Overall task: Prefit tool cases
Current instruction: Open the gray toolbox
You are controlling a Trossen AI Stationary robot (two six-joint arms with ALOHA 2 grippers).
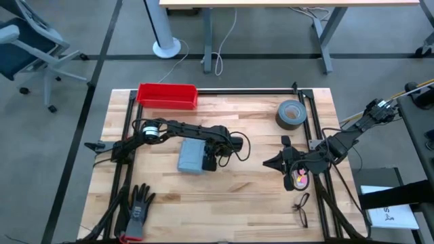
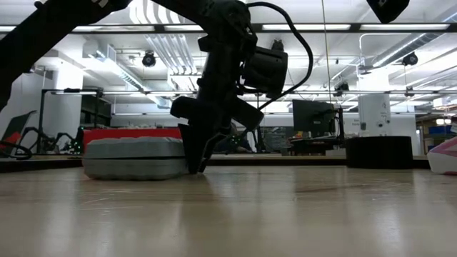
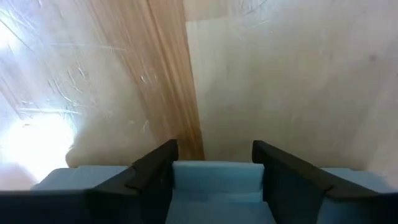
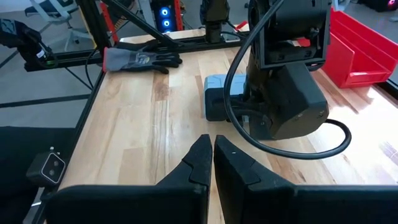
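Closed grey-blue tool case point(image 1: 191, 156) lies flat on the wooden table point(image 1: 224, 203), its latch tab between the spread fingers of the left gripper point(image 1: 209, 160). Right gripper point(image 4: 212, 155), fingers pressed together, hovers well apart. Beyond the left gripper: red bin point(image 1: 167, 95), contents not visible; tape roll point(image 1: 291, 114); glove point(image 1: 138, 207).

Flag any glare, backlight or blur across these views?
Left wrist view: a blown-out glare patch on the table beside the tool case. Low view: the left gripper is silhouetted against bright ceiling lights, near tabletop soft. High view: evenly lit.
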